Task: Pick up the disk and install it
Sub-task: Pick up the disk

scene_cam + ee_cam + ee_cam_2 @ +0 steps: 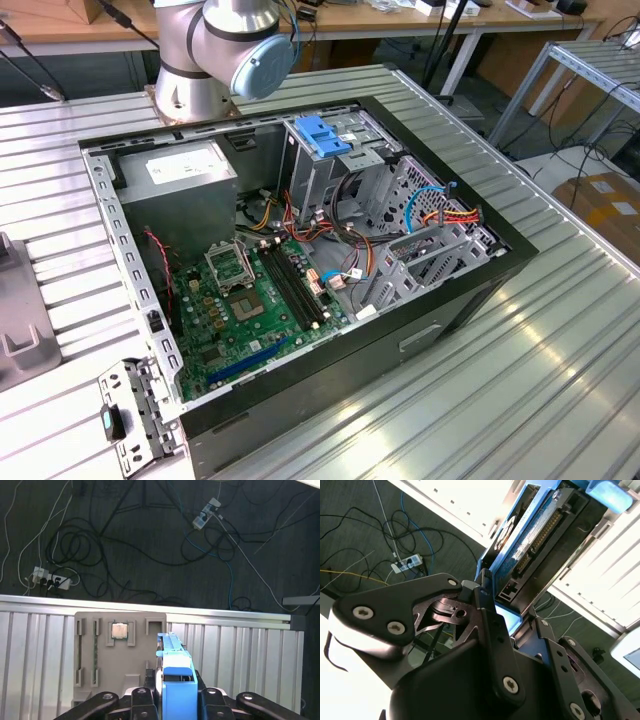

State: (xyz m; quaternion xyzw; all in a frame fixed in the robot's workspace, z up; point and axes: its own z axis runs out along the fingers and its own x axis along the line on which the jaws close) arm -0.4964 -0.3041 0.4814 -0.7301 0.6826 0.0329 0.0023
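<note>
Gripping the disk [177, 680] on edge, my gripper [176, 692] has its fingers closed against the light-blue carrier's sides in the first wrist view. Beyond it I see a grey tray [90, 650] holding a small square chip [119, 630], lying on the ribbed table [240, 645]. In the exterior view, the open case [470, 290] sits beside the arm [225, 45].

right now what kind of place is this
Probably a robotics lab or workshop: an open computer case on a ribbed metal table, wooden workbenches behind it, power strips and cables on the floor.
</note>
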